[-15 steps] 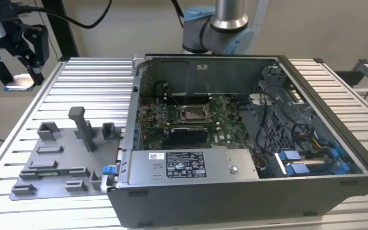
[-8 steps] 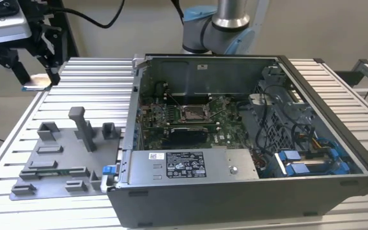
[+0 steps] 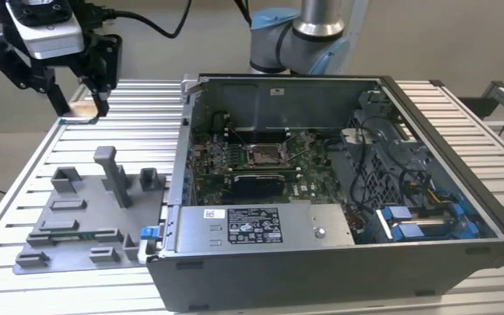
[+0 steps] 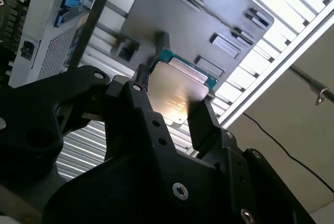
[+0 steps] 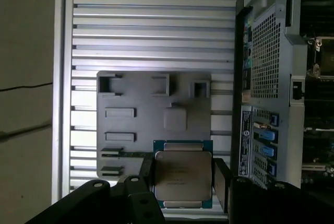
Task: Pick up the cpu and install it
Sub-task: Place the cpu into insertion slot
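The black two-finger gripper (image 5: 183,178) pinches the small flat square cpu with a pale silvery metal top (image 5: 182,172) by opposite edges, apart from the grey plastic fixture plate (image 5: 135,98).

**Brushed Metal, Matt Plastic**

The cpu (image 5: 182,174) has a pale metal top with a soft sheen, edged by a green board. The gripper (image 5: 182,182) clamping it is matt black, with bright screw heads (image 4: 180,191). Beside the computer case (image 3: 322,275), the fixture plate (image 3: 77,223) is dull grey plastic on a ribbed, satin aluminium table (image 3: 147,105). The computer case is dark sheet metal. Inside it, the power supply (image 3: 322,226) is bare silvery steel with a paper label (image 3: 252,231), near glossy blue plastic clips (image 3: 401,220).
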Action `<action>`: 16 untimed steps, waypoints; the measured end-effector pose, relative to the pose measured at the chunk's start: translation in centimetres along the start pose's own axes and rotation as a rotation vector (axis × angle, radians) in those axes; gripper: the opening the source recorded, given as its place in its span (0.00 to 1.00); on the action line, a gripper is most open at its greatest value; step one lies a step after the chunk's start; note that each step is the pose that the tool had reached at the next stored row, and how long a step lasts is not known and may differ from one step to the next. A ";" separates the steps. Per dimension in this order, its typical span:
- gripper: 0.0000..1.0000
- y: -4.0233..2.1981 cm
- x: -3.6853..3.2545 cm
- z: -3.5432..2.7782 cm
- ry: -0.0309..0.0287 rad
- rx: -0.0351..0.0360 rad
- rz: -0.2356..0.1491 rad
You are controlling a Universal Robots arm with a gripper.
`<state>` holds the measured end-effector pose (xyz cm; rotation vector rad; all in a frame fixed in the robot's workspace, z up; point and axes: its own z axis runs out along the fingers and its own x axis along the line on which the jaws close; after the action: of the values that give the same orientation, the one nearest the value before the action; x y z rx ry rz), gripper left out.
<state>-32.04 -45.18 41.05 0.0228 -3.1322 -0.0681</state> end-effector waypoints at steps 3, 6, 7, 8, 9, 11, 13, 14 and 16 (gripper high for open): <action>0.00 -0.02 -1.34 -0.01 0.0000 0.0000 0.000; 0.00 -0.04 -2.70 -0.02 0.0000 0.0000 0.000; 0.00 -0.05 -3.15 -0.03 0.0000 0.0001 0.000; 0.00 -0.05 -3.60 -0.03 -0.0001 -0.0001 0.000; 0.00 -0.06 -4.07 -0.03 0.0000 -0.0001 0.000; 0.00 -0.07 -4.98 -0.05 0.0001 0.0000 0.000; 0.00 -0.09 -5.88 -0.05 0.0000 0.0000 0.000; 0.00 -0.10 -6.34 -0.05 0.0000 0.0000 0.000; 0.00 -0.10 -7.24 -0.06 0.0000 0.0000 0.000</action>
<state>-24.80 -45.18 41.04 0.0228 -3.1322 -0.0681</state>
